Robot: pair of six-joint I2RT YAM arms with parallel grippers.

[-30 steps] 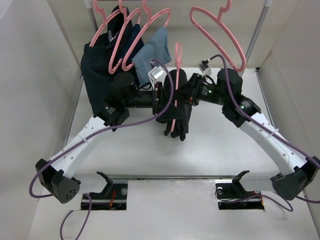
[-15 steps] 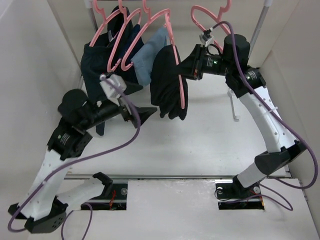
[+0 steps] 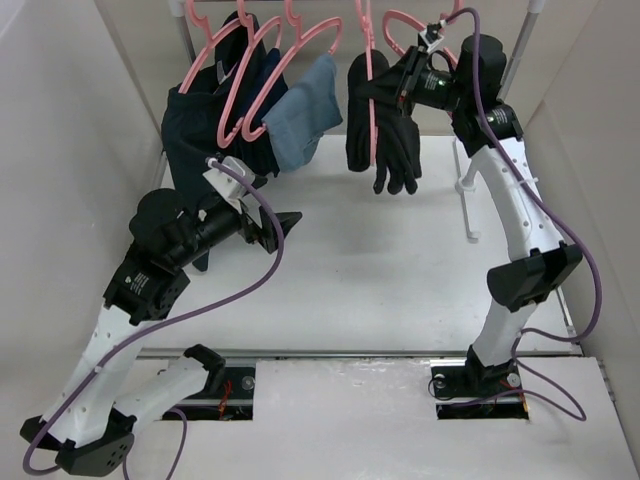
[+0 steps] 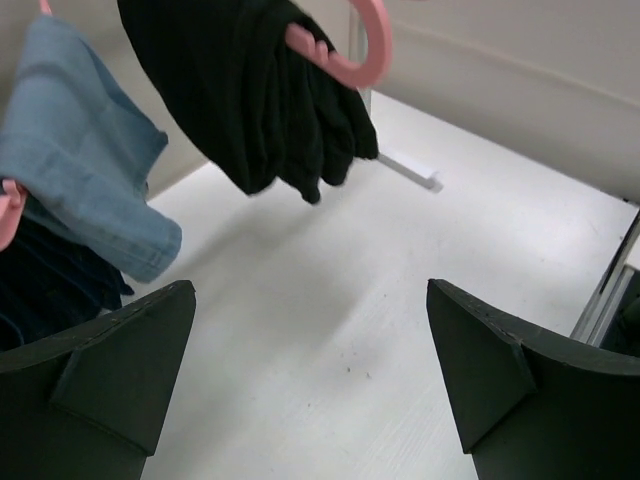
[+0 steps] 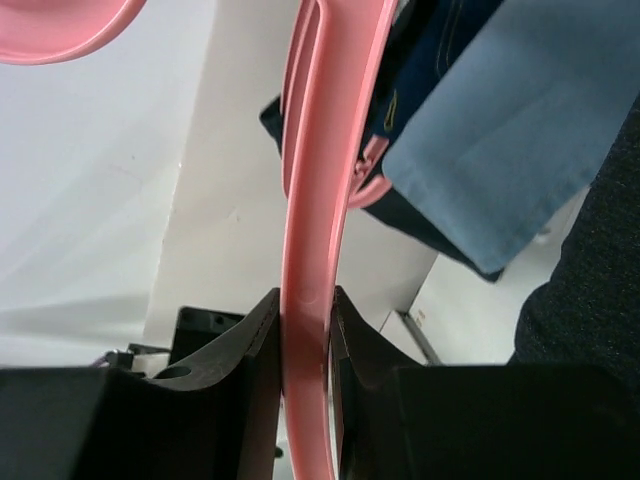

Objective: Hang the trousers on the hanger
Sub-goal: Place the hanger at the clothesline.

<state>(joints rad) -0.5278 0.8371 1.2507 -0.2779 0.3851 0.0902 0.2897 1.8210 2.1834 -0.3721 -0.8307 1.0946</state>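
Note:
The black trousers [image 3: 385,135] hang folded over a pink hanger [image 3: 366,60], lifted off the table at the back near the rail. My right gripper [image 3: 403,85] is shut on that hanger; in the right wrist view the pink bar [image 5: 310,200] is pinched between both fingers [image 5: 305,310], with trouser fabric [image 5: 590,300] at the right edge. My left gripper [image 3: 287,224] is open and empty, high over the table left of the trousers. In the left wrist view its jaws [image 4: 310,370] stand wide apart, with the trousers [image 4: 260,90] and the hanger's loop [image 4: 352,55] above and beyond them.
Several pink hangers [image 3: 250,70] hang on the rail at the back left, with a dark navy garment [image 3: 195,140] and a light blue cloth [image 3: 305,110]. Another pink hanger [image 3: 398,24] hangs by my right wrist. The rail's post and foot [image 3: 468,185] stand at the right.
My right gripper has raised the hanger with the trousers up and back toward the rail. My left gripper let go, opened and drew back to the left.

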